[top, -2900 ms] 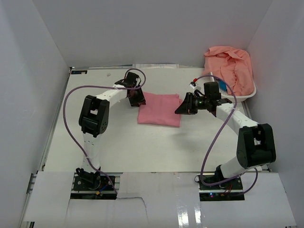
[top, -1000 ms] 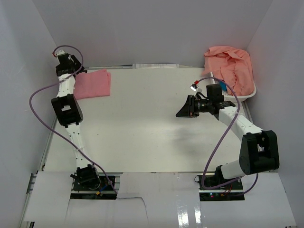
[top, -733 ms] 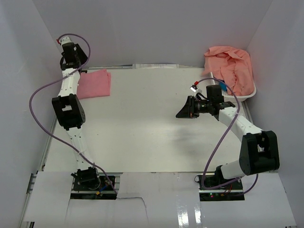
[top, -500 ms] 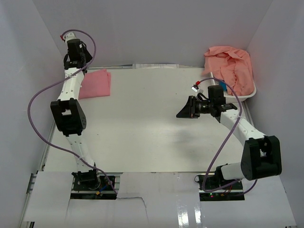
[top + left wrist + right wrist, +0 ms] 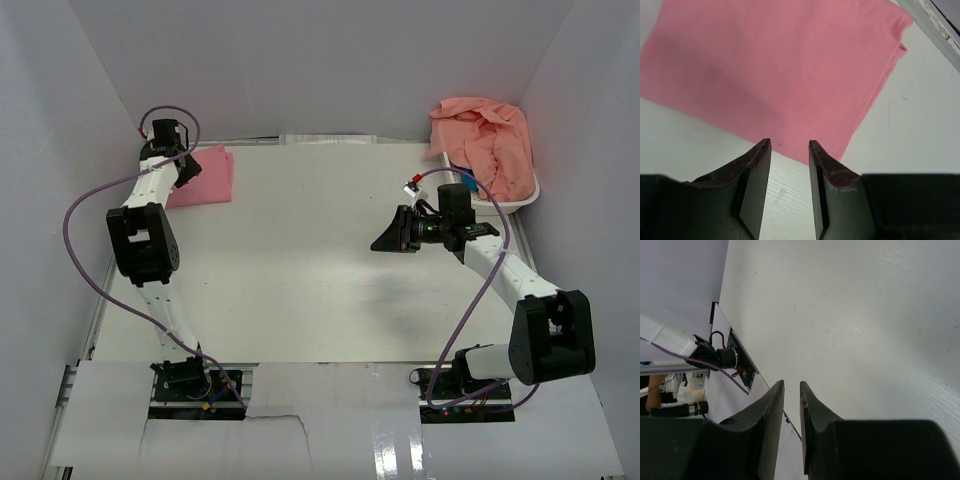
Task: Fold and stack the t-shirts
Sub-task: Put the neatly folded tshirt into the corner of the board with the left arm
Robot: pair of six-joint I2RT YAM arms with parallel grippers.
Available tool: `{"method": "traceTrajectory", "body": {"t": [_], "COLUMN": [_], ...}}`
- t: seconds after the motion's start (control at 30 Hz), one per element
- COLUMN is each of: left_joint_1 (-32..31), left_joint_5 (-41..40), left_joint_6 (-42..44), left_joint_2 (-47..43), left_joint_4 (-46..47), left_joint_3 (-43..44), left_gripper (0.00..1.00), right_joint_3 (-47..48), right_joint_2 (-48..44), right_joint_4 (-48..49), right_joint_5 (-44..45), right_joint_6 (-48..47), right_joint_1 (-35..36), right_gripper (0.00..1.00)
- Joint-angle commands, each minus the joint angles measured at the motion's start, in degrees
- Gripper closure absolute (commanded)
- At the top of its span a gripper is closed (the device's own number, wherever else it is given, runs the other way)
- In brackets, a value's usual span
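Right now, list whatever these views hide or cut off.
- Top view: the heap of peach t-shirts covers most of the white basket; shirts in it cannot be counted.
- Top view: the left arm covers the left part of the folded pink t-shirt.
- Left wrist view: the frame edge cuts off that shirt's top and left.
- Right wrist view: no shirt shows.
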Motion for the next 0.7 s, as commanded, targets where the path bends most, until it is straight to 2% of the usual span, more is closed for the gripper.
{"method": "traceTrajectory", "body": {"t": [0.0, 0.47, 0.67], "left_joint_1": [-0.17, 1.23, 1.41], "left_joint_5": [1.91, 2.71, 2.45], "left_joint_6": [-1.00, -3.99, -2.59], "left_joint_2": [0.57, 11.38, 16.74], "left_joint_4": [-0.05, -0.23, -0.84], "left_joint_3": [3.19, 8.73, 16.27], "left_gripper": [0.53, 0.53, 0.53], "right_joint_3": [-1.00, -2.76, -2.76], "right_joint_2": [-1.95, -3.01, -2.83], "right_joint_4": [1.89, 2.24, 2.59], "right_joint_5": [-0.90, -0.11, 0.06], "right_joint_6": [0.09, 0.18, 0.00], "right_joint_1": [0.34, 0.52, 0.52], "right_gripper": [0.75, 0.74, 0.74]}}
